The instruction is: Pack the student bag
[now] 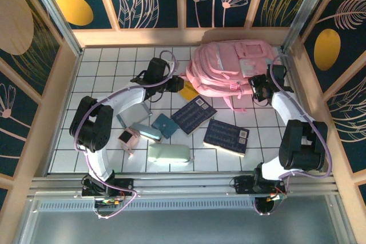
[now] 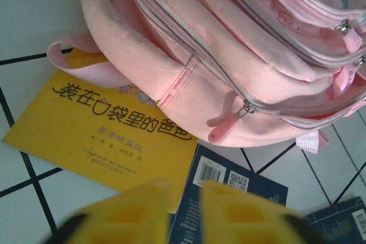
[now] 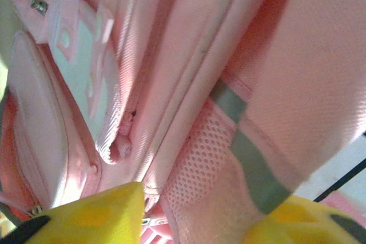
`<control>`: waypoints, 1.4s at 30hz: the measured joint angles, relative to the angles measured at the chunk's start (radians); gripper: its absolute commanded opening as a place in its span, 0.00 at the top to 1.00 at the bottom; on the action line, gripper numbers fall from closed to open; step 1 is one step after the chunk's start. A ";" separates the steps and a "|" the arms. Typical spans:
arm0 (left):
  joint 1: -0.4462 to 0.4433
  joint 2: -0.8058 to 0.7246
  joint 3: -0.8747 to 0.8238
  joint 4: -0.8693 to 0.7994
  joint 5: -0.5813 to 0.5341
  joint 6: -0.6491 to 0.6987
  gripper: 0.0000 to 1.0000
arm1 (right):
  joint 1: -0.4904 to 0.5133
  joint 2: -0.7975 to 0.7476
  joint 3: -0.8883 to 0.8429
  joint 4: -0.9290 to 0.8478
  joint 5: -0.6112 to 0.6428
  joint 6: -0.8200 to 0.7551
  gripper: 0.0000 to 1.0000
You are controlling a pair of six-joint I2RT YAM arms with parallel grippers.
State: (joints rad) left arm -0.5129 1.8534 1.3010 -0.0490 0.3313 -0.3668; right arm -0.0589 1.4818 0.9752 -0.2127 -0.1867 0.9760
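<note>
Packing hardly begun: student bag lying at the table's far right corner

Top view: notebooks and a pencil case are lying loose mid-table, so nearly all the packing is waiting. Left wrist: the left end effector is hovering slightly spread and empty over a yellow book tucked under the bag. Right wrist: the right end effector is standing partly spread at the bag's mesh side
</note>
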 measured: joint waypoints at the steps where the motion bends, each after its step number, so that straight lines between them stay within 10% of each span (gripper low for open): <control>1: -0.002 0.007 0.013 -0.015 -0.003 0.011 0.56 | 0.003 -0.008 0.000 -0.003 0.008 -0.019 0.37; 12: -0.024 0.023 0.020 -0.064 -0.092 0.060 0.54 | 0.277 -0.045 0.161 -0.059 0.179 -0.322 0.21; 24: -0.024 -0.017 -0.045 -0.029 -0.005 0.048 0.53 | 0.237 0.380 0.411 -0.023 -0.039 -0.564 0.44; 34: -0.024 -0.063 -0.056 -0.006 0.035 0.050 0.55 | 0.262 0.432 0.496 -0.024 -0.163 -0.665 0.73; 42: -0.024 -0.063 -0.057 -0.007 0.039 0.053 0.55 | 0.262 0.516 0.543 -0.028 -0.210 -0.680 0.75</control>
State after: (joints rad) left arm -0.5369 1.7901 1.2442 -0.0559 0.3698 -0.3141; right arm 0.2031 1.9976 1.5185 -0.2405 -0.3969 0.2962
